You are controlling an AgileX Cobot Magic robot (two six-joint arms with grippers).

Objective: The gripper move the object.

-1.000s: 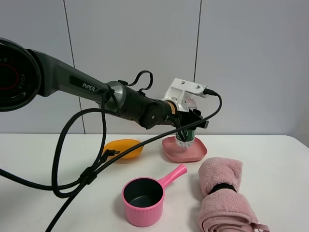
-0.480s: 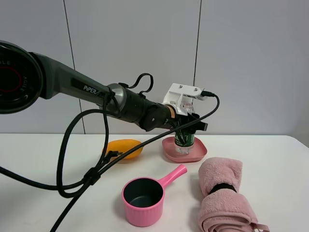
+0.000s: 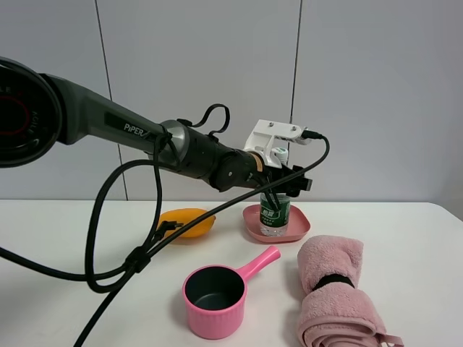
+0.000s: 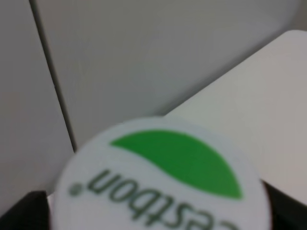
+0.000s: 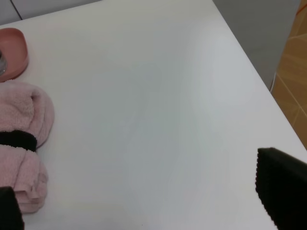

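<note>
The small clear plastic water bottle point(image 3: 273, 214) stands upright on the pink plate point(image 3: 299, 227), at 6 o'clock under the left gripper point(image 3: 277, 191), jaws beside its neck; squeezing or not, I cannot tell.

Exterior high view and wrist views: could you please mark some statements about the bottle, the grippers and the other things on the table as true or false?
1. The bottle stands upright on the pink plate. True.
2. The mango lies inside the pink saucepan. False: it lies on the table, to the left of the plate in the exterior view.
3. The left gripper is at the bottle's upper part. True.
4. The rolled pink towel lies to the left of the saucepan. False: it lies to its right.
5. The right gripper holds the towel. False: its jaws stand wide apart above bare table with nothing between them.
</note>
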